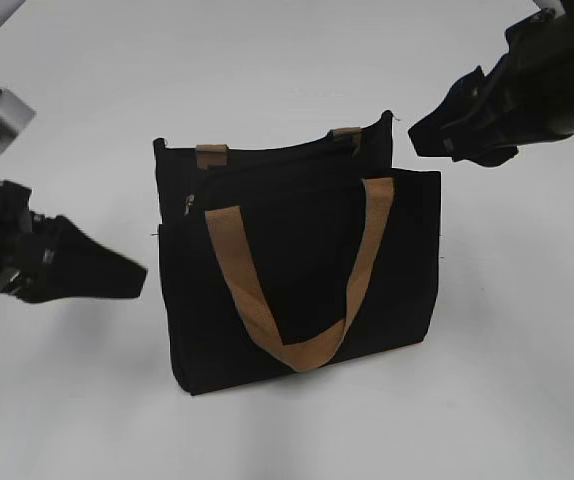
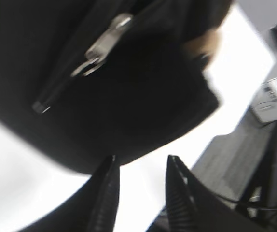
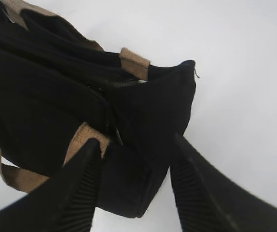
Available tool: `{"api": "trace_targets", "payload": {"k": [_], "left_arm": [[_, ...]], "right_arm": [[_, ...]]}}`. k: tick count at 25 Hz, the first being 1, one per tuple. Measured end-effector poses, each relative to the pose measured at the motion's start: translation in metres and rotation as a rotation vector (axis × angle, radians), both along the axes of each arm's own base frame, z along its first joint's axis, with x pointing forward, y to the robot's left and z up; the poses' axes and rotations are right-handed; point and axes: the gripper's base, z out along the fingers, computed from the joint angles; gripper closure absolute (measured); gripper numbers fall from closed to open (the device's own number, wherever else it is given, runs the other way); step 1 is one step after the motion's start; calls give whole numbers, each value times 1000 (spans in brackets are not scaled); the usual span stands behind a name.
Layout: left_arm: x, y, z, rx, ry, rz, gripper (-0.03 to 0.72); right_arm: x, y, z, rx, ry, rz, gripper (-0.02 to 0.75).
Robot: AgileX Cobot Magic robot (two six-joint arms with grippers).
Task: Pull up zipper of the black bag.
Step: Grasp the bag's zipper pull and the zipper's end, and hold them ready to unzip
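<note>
The black bag stands upright on the white table with tan handles. Its small silvery zipper pull hangs at the upper left of the front; in the left wrist view the zipper pull shows close and blurred on the black bag. My left gripper is open and empty, just left of the bag's side; its open fingers sit below the bag edge. My right gripper is open near the bag's upper right corner; its fingers are just beside the bag's corner without closing.
The white table surrounds the bag. A tan front handle hangs down over the bag's front panel. In the left wrist view grey floor and equipment lie beyond the table edge.
</note>
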Motion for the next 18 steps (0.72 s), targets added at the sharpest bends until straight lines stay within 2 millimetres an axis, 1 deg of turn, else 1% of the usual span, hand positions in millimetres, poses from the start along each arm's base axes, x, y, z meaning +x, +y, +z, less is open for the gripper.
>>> {"api": "trace_targets", "payload": {"k": [2,4,5,8,10,12,15,16,18], "left_arm": [[1,11,-12,163,63,63,442],[9,25,-21,309,98,241,442],[14,33,-24,357,88,351,442],[27,47,-25,379,-3,605,442],[25,49,-32,395,-56,678,442],[16,41,-40,418,-98,688,442],[-4,24,-54,447,-141,635,442],[-11,17,-56,447,-162,611,442],[-21,6,-52,430,-244,590,442]], "right_arm": [[0,0,0,7,6,-1,369],[-1,1,0,9,14,0,369],[-1,1,-1,8,18,1,369],[-2,1,-1,6,29,5,369],[-3,1,-2,3,38,9,369],[-4,1,-3,0,49,13,369],[-4,1,-3,-2,56,16,369],[-4,1,-3,-2,56,16,369],[-4,1,-3,-2,56,16,369]]}}
